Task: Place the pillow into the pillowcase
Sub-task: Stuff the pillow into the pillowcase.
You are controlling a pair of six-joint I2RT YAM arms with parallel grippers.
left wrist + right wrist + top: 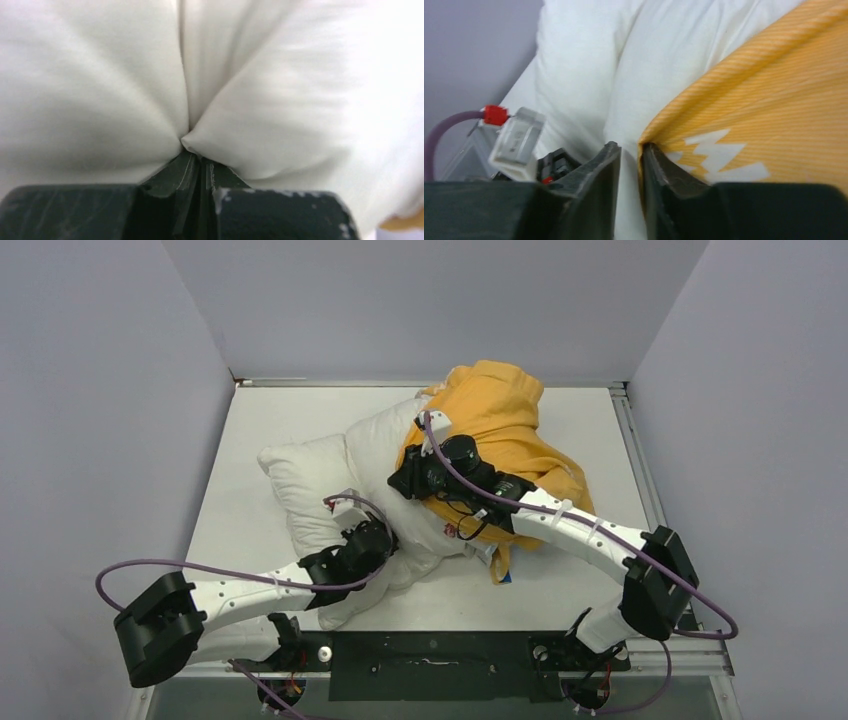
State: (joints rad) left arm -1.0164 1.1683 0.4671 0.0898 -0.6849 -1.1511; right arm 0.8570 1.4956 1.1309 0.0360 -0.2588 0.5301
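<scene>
On the white table (600, 570), the plump off-white pillow (310, 475) lies slantwise, its long axis running from near left to far right, with its far-right end already swallowed by the orange-yellow pillowcase (500, 415). More than half of the pillow is bare on the left. The case is bunched toward the far right corner, its mouth facing near left along the pillow's length and its white lettering just showing at the hem.

The left gripper (197, 159) is clamped tight on a pinch of pillow fabric at the bare near end, the cloth puckering into folds around its tips. The right gripper (630, 147) sits at the mouth of the case, where orange cloth meets white. Its jaws stand a narrow slit apart with the hem lying against one finger. They do not grip that hem.

By this reading, the next move turns on that one line: the case must travel near left along the pillow, or the pillow be fed far right into it. The right arm is nearer the hem, the left nearer the bare end.
</scene>
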